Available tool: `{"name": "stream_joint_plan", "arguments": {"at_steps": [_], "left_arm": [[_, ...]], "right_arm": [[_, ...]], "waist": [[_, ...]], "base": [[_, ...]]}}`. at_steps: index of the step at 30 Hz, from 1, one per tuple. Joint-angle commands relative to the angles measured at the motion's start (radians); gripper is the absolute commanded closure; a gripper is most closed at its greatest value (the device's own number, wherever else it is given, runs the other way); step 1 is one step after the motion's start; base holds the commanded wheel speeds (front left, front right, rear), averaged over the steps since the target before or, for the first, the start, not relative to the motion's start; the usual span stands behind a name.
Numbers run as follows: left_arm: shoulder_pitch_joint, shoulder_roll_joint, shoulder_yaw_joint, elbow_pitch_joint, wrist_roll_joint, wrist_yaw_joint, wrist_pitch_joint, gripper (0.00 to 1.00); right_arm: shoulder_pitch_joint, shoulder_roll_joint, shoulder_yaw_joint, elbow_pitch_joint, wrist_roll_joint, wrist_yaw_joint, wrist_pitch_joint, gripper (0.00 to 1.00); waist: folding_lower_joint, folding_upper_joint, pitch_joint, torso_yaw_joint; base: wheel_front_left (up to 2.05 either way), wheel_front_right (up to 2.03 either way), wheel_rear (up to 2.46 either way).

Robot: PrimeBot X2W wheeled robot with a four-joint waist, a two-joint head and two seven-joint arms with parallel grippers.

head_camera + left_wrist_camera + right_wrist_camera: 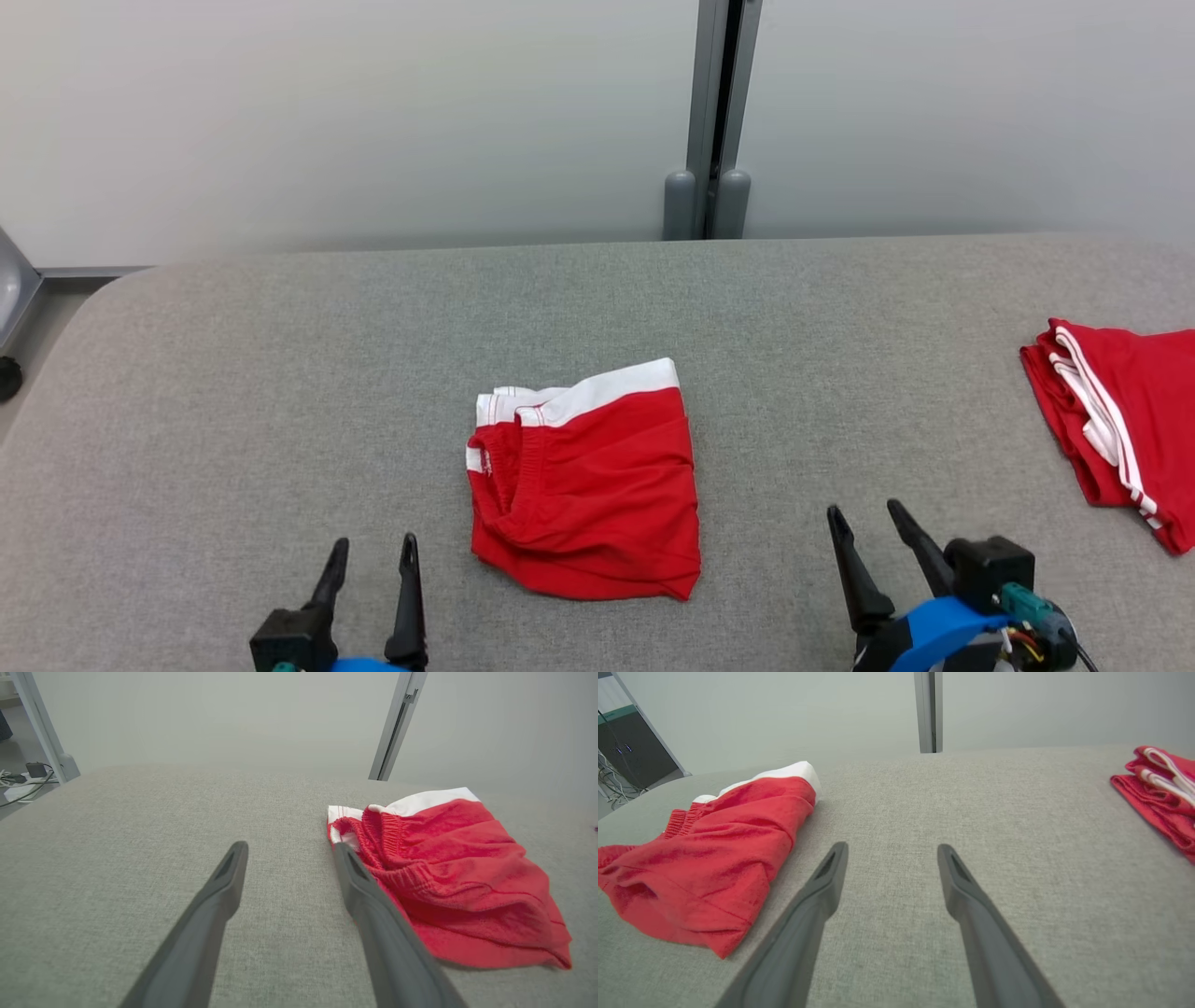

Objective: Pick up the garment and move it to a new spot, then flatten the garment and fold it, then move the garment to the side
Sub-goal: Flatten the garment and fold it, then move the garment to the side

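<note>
The garment (597, 485) is soft, matt red cloth, white-banded. The tabletop (280, 373) wears coarse grey woven fabric; at twelve o'clock, a post (709, 112) looks smooth metal.

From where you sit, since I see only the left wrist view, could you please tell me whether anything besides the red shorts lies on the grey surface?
Observer: Yes, a second red garment with white stripes lies at the far right, apart from the red shorts.
Operator: Thank you. Where is the right claw?
Observer: The right claw stands open to the right of the shorts, touching neither garment.
Operator: Is my left claw clear of the shorts?
Observer: In the head view, yes: the left claw stands open with bare grey surface between it and the shorts.
</note>
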Motion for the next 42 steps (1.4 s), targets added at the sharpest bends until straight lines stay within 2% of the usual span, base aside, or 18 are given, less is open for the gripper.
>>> {"name": "stream_joint_plan", "arguments": {"at_steps": [1, 6, 17, 26, 33, 41, 42], "left_arm": [[0.008, 0.000, -0.001, -0.002, 0.008, -0.001, -0.004, 0.00], [0.040, 0.000, -0.019, -0.008, 0.008, -0.004, -0.004, 0.00], [0.036, 0.000, -0.026, -0.009, 0.001, -0.005, -0.004, 0.00], [0.006, 0.000, -0.046, -0.008, 0.007, -0.015, -0.004, 0.00], [-0.036, 0.000, -0.073, -0.005, 0.002, -0.015, -0.004, 0.00], [-0.061, 0.000, -0.095, 0.011, -0.006, -0.013, -0.004, 0.00], [-0.063, 0.000, -0.093, 0.012, -0.008, -0.012, -0.004, 0.00]], "right_arm": [[0.013, -0.001, -0.003, 0.000, 0.002, 0.000, -0.004, 0.00], [0.054, -0.001, 0.009, 0.003, 0.026, 0.000, -0.004, 0.00], [0.033, -0.001, 0.033, -0.002, 0.047, 0.000, -0.004, 0.00], [-0.053, -0.002, 0.128, 0.041, 0.085, 0.000, -0.004, 0.00], [-0.214, -0.001, 0.176, 0.137, 0.095, 0.000, -0.004, 0.00], [-0.325, -0.002, 0.182, 0.336, 0.110, 0.000, -0.004, 0.00], [-0.335, -0.002, 0.185, 0.358, 0.112, 0.000, -0.004, 0.40]], "waist": [[0.0001, 0.0000, -0.005, -0.002], [0.0001, 0.0000, -0.021, -0.002], [0.0001, 0.0000, -0.018, -0.001], [0.0001, 0.0000, 0.024, 0.043], [0.0001, 0.0000, 0.092, 0.115], [0.0001, 0.0000, 0.137, 0.196], [0.0001, 0.0000, 0.141, 0.202]], "base": [[0.00, 0.00, 0.00], [0.00, 0.00, 0.00], [0.00, 0.00, 0.00], [0.00, 0.00, 0.00], [0.00, 0.00, 0.00], [0.00, 0.00, 0.00], [0.00, 0.00, 0.00]]}}
